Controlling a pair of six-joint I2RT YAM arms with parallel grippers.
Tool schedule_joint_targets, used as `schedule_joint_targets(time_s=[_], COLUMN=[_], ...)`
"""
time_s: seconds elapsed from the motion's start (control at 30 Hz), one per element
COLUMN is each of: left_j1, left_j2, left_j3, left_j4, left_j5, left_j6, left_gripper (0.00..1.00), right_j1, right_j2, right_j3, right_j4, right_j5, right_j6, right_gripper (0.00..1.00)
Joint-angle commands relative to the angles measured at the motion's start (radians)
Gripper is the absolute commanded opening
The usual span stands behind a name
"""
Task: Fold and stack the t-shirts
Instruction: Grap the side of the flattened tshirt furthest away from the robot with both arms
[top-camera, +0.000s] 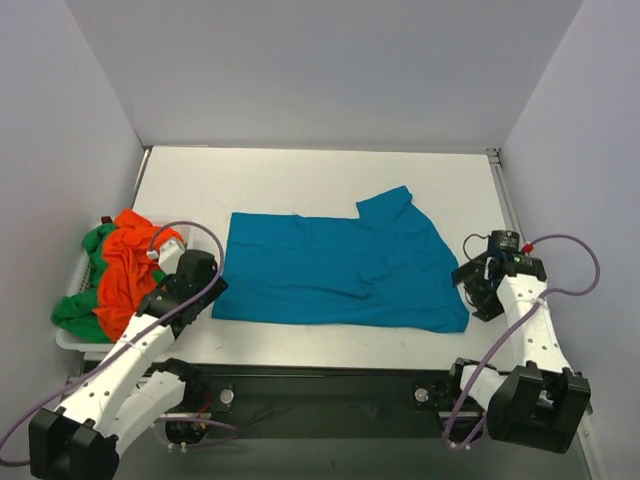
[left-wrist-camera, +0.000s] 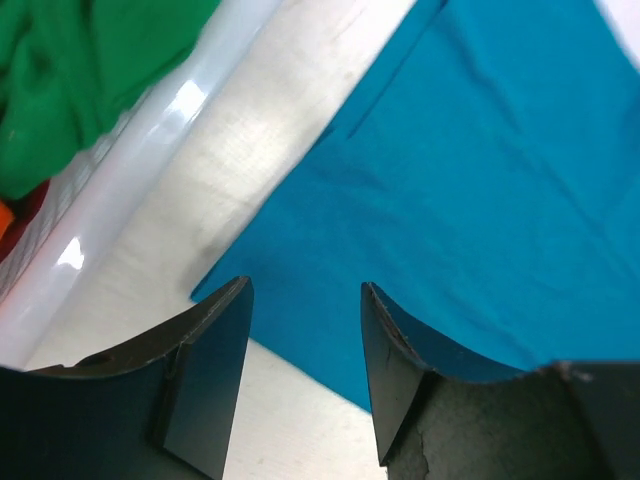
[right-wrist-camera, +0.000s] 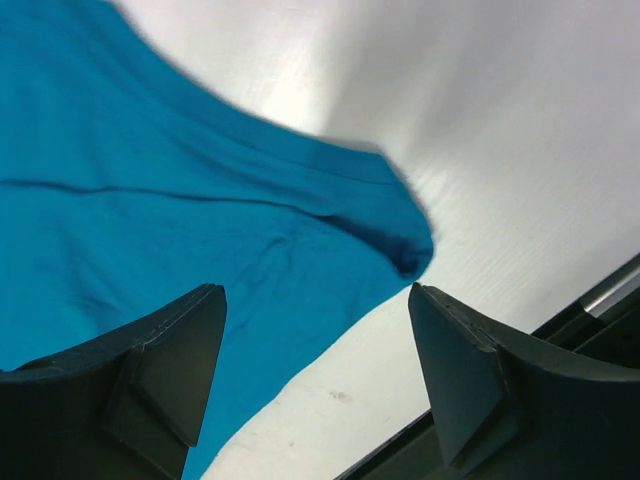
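The left end effector (left-wrist-camera: 305, 370) is held spread over the teal-blue t-shirt's (top-camera: 340, 270) near-left corner, and the right end effector (right-wrist-camera: 315, 370) is held spread over its near-right corner. The shirt is laid flat mid-table (top-camera: 300, 185), with bare surface seen beyond its far edge. The orange t-shirt (top-camera: 125, 270) and green t-shirt (top-camera: 75, 312) are heaped in the white basket (top-camera: 68, 342) at the left.

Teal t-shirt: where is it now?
In the top view the teal t-shirt lies spread out on the table, between the left claw and the right claw; the white basket holding the orange shirt and green shirt sits off its left edge.
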Motion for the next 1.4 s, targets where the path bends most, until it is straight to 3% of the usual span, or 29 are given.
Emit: schedule_joint_targets(time_s=[0.0, 0.13, 0.23, 0.43, 0.63, 0.9, 1.13, 1.2, 1.37], left_j1=[0.001, 0.001, 0.005, 0.034, 0.093, 0.12, 0.126, 0.126, 0.128], left_j2=[0.061, 0.331, 0.542, 0.927, 1.173, 1.375, 1.439, 1.45, 1.471], left_j3=[0.161, 0.342, 0.517, 0.816, 1.053, 1.232, 1.26, 1.257, 1.268], left_j4=[0.073, 0.154, 0.187, 0.135, 0.098, 0.061, 0.041, 0.041, 0.03], left_j5=[0.002, -0.017, -0.043, -0.101, -0.072, -0.055, -0.041, -0.052, -0.055], left_j6=[0.076, 0.153, 0.203, 0.289, 0.325, 0.334, 0.306, 0.302, 0.302], left_gripper=[0.58, 0.56, 0.47, 0.4, 0.35, 0.35, 0.36, 0.44, 0.44], right_j1=[0.095, 0.204, 0.224, 0.236, 0.27, 0.276, 0.276, 0.276, 0.276], right_j2=[0.01, 0.157, 0.304, 0.57, 0.763, 0.904, 0.986, 1.002, 1.022], right_j3=[0.146, 0.318, 0.446, 0.657, 0.858, 1.011, 1.09, 1.102, 1.116], right_j4=[-0.024, 0.056, 0.151, 0.212, 0.218, 0.222, 0.225, 0.222, 0.223], right_j5=[0.057, 0.013, -0.057, -0.143, -0.162, -0.179, -0.217, -0.225, -0.226], right_j6=[-0.07, -0.185, -0.239, -0.332, -0.402, -0.45, -0.465, -0.467, -0.47], right_gripper=[0.76, 0.76, 0.74, 0.71, 0.7, 0.7, 0.7, 0.7, 0.7])
